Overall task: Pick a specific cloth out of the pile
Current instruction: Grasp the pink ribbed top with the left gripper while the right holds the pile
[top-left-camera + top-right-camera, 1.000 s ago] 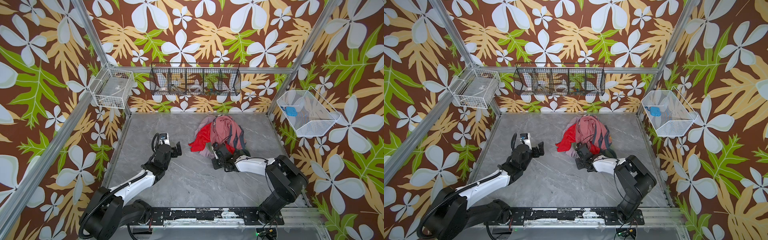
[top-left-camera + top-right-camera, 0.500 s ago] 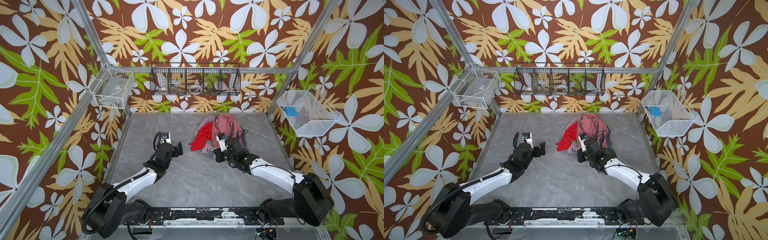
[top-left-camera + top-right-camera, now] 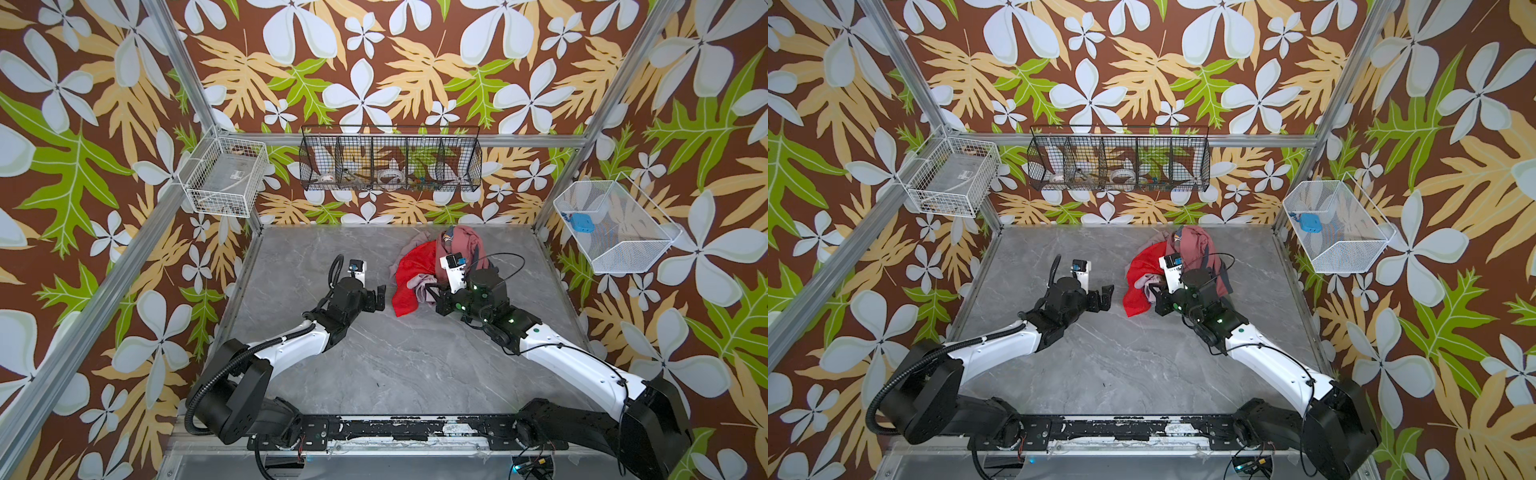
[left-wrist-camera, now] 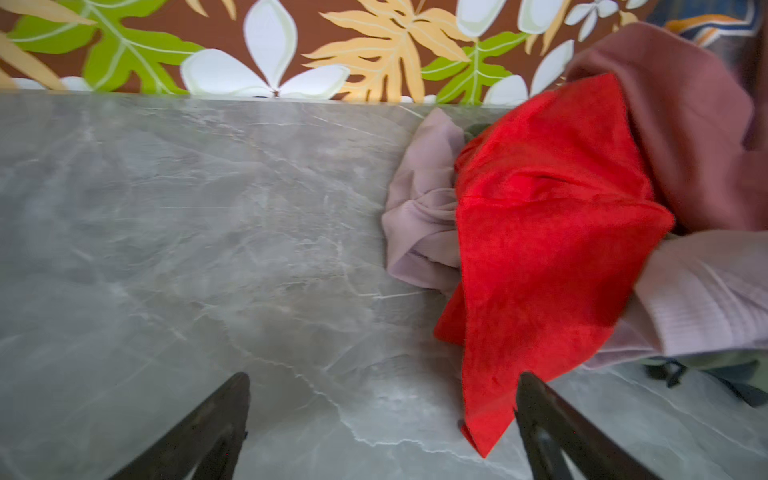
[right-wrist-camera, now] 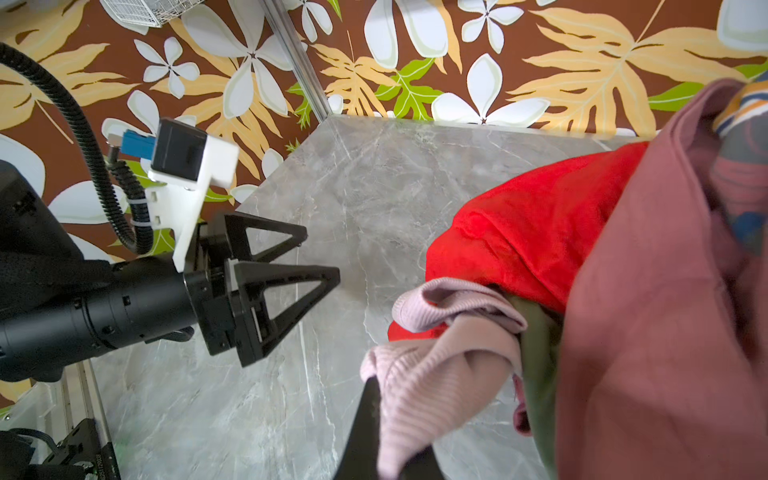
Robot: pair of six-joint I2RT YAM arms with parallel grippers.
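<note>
The pile (image 3: 451,257) (image 3: 1183,257) lies at the back of the grey table, right of centre, with a red cloth (image 3: 405,286) (image 4: 540,249) draped down its front and a dusty-rose garment (image 3: 465,245) (image 5: 665,332) on top. The cloth (image 5: 440,365) (image 3: 419,286) (image 4: 424,216) is pale lilac-pink and ribbed, and it sticks out under the red one. My right gripper (image 5: 395,415) (image 3: 436,297) is shut on a fold of the cloth at the pile's front edge. My left gripper (image 4: 384,378) (image 3: 380,293) (image 5: 322,255) stands open and holds nothing, just left of the red cloth's hanging corner.
An olive green garment (image 5: 536,353) shows under the dusty-rose one. A black wire basket (image 3: 390,162) hangs on the back wall, a white wire basket (image 3: 226,176) on the left wall, a white mesh basket (image 3: 615,226) on the right. Bare grey table (image 3: 374,365) spreads in front.
My right arm has stretched and swung out to the right, its gripper still shut at the pile's front. The red cloth now hangs further forward. My left gripper has moved right toward the pile.
</note>
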